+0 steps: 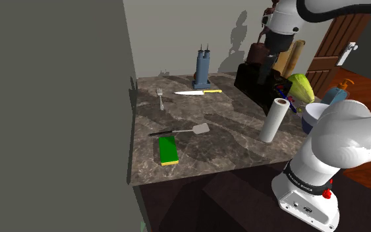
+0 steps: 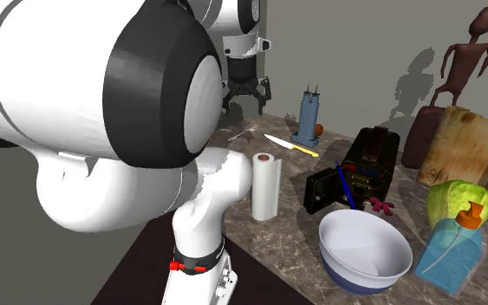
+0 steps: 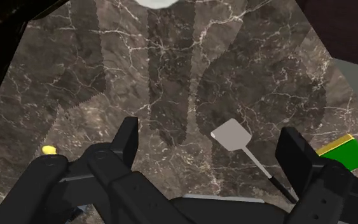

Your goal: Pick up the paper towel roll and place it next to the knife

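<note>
The fingers (image 3: 125, 137) are seen spread wide apart with nothing between them. In the second exterior view the gripper (image 2: 246, 104) hangs high above the bench (image 2: 294, 225), in the upper middle of the frame. Far below it, in the wrist view, lie the marbled bench top, a spatula (image 3: 232, 135) and a green sponge (image 3: 346, 153).

The paper towel roll (image 2: 265, 186) stands upright on the bench, at centre frame in the second exterior view and right of centre in the shoulder view. It is untouched and well apart from the gripper. The knife (image 1: 197, 92) lies flat near the top middle of the shoulder view, just in front of a blue-grey model of a twin-towered building and well apart from the roll.

The step in hand is judged to be the approach, with no grasp made yet. The next move calls for the gripper to be brought down over the roll and the fingers set on either side of it before they are closed.

A white bowl (image 2: 363, 251) at the lower right of the second exterior view appears empty. A black open box (image 2: 359, 165) above it holds a blue stick and small coloured bits that cannot be identified.
</note>
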Available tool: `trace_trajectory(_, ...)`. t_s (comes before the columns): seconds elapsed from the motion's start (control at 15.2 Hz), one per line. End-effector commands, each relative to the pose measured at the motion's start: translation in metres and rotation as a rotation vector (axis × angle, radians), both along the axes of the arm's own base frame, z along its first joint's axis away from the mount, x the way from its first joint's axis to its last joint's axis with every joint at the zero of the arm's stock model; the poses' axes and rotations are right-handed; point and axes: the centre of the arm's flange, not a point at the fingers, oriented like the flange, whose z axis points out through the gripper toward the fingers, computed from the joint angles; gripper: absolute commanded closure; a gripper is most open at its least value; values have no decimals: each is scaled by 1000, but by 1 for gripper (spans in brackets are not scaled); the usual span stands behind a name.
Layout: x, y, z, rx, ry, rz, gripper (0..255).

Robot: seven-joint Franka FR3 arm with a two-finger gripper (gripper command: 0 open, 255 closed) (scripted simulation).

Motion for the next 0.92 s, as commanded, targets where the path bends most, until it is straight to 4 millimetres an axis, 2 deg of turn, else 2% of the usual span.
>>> trace_trajectory(0.0, -14, -10, -20, -1, 18, 68, 0)
trace_trajectory(0.4, -47, -55, -71, -4, 70, 253, 0)
trace_trajectory(0.86, -48, -58, -104, -4, 72, 259, 0)
